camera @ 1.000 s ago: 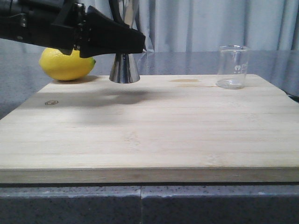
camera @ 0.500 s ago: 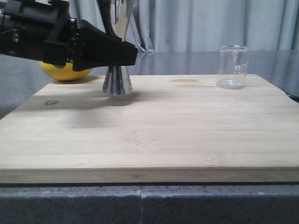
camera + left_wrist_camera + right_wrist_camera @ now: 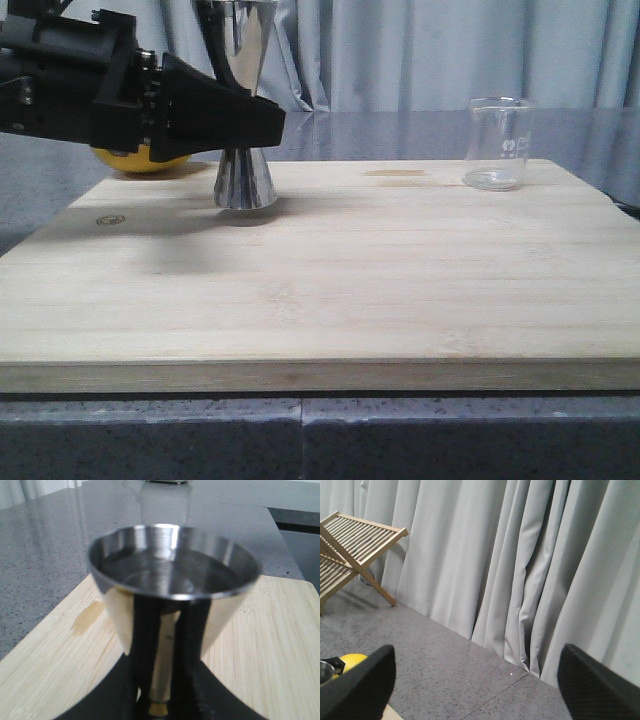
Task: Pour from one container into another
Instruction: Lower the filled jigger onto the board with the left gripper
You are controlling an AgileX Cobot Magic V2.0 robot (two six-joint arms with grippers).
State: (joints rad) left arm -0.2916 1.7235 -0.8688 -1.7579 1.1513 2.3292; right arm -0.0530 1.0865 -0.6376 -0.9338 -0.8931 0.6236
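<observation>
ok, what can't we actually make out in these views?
- Jigger base contact with the wooden board: front view too coarse to tell if it is touching or just above.
- Jigger's upper cup cut off by the top edge in front view; its waist hidden by the left hand.
- Lemon mostly hidden behind the left arm.
- Beaker markings too small to read; contents unclear.
- Right hand: only blurred fingertips show, open, holding nothing.

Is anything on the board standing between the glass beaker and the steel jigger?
Nothing visible does. The board is bare between the glass beaker at its far right and the jigger, which the left pincer grips at the waist. The lemon lies behind that arm.
</observation>
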